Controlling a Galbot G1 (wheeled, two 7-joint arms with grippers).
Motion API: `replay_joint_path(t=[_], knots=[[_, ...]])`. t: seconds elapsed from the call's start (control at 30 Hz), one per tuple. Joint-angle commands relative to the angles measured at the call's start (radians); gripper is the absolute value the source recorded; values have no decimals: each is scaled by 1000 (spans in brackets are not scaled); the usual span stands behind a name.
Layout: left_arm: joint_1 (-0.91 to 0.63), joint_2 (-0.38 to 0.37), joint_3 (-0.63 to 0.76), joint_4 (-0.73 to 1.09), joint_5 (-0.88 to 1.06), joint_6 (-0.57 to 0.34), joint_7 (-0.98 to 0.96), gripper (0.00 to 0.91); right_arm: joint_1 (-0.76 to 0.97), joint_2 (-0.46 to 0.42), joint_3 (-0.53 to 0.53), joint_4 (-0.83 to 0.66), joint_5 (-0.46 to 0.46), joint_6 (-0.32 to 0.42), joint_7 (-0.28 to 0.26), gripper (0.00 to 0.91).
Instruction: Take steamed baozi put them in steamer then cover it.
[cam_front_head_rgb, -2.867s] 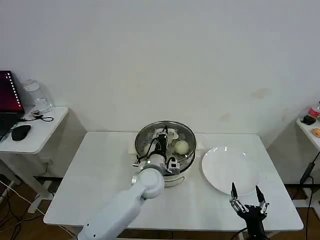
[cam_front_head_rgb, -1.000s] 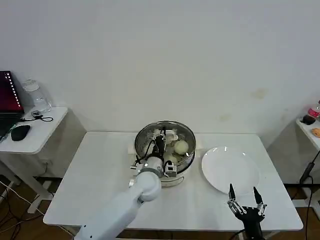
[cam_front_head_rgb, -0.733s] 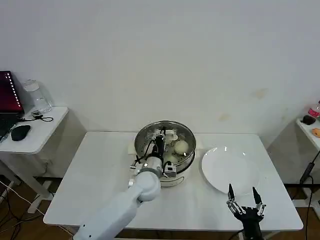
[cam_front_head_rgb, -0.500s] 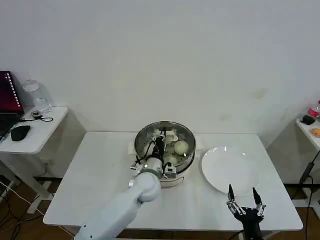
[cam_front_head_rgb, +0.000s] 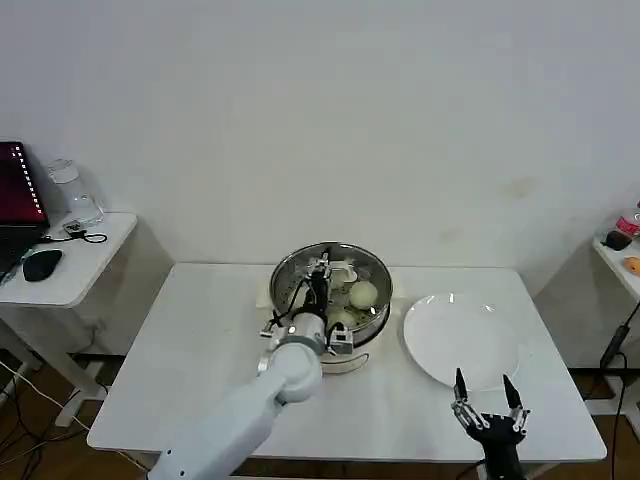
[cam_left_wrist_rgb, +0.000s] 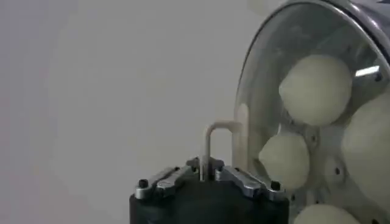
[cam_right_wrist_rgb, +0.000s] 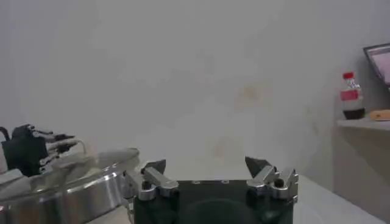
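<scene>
Much of the steamer (cam_front_head_rgb: 345, 330) is masked in the head view by the left arm, which reaches over it from the near side, so that only part of its shiny wall and its white base can be made out. The left tool (cam_left_wrist_rgb: 208, 172) is seen in the left wrist view pinched shut on the cream handle of the cover (cam_left_wrist_rgb: 286, 91), and the glass is set over the steamer, where it is met by the rim. Through the glass the steamed baozi (cam_left_wrist_rgb: 315, 90) are seen lying on the perforated tray; four are counted in the left wrist view, two of them cut off at the picture's edge, while in the head view only two can be told apart. The right tool (cam_front_head_rgb: 487, 400) is held with its fingers spread, empty, over the near right part of the surface (cam_front_head_rgb: 200, 340), just in front of a bare white plate (cam_front_head_rgb: 460, 340). The surface is white and stands against a plain white wall. To the left a small side table (cam_front_head_rgb: 70, 265) is seen with a mouse, a jar and a laptop cut off at the edge.
</scene>
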Motion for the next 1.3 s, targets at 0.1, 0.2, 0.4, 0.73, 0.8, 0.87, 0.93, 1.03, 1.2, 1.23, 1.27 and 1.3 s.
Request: replay_joint_path(t=[0.1, 0.2, 0.4, 0.73, 0.8, 0.87, 0.93, 1.03, 1.2, 1.23, 1.27, 1.3], knots=[[5, 2, 1, 4, 5, -7, 1, 0, -4, -2, 2, -1, 2, 6, 0, 907], [1, 5, 3, 2, 6, -9, 0, 0, -3, -2, 3, -2, 2, 5, 0, 907], [-8, 8, 8, -1, 8, -11, 1, 0, 0, 0, 0, -2, 2, 4, 0, 907], [5, 12, 6, 9, 16, -28, -4, 0, 1, 0, -1, -3, 1, 5, -1, 907], [5, 12, 6, 15, 17, -33, -6, 0, 2, 0, -2, -3, 1, 5, -1, 907], [3, 11, 5, 20, 16, -36, -6, 0, 2, 1, -2, -2, 2, 5, -1, 907], [1, 10, 5, 20, 15, -36, -1, 0, 1, 1, -2, -2, 2, 6, -1, 907], [-2, 5, 5, 23, 16, -35, 2, 0, 1, 0, -2, -3, 2, 6, -2, 907], [-2, 7, 4, 21, 12, -30, -2, 907, 5, 1, -2, -4, 2, 5, -1, 907], [-2, 7, 3, 20, 11, -30, -2, 907, 6, 0, -2, -5, 2, 5, -1, 907], [-2, 8, 2, 20, 11, -30, -1, 907, 7, 0, -2, -5, 2, 5, -1, 907], [-2, 9, 3, 20, 11, -30, -2, 907, 8, 0, -3, -6, 2, 5, -1, 907]])
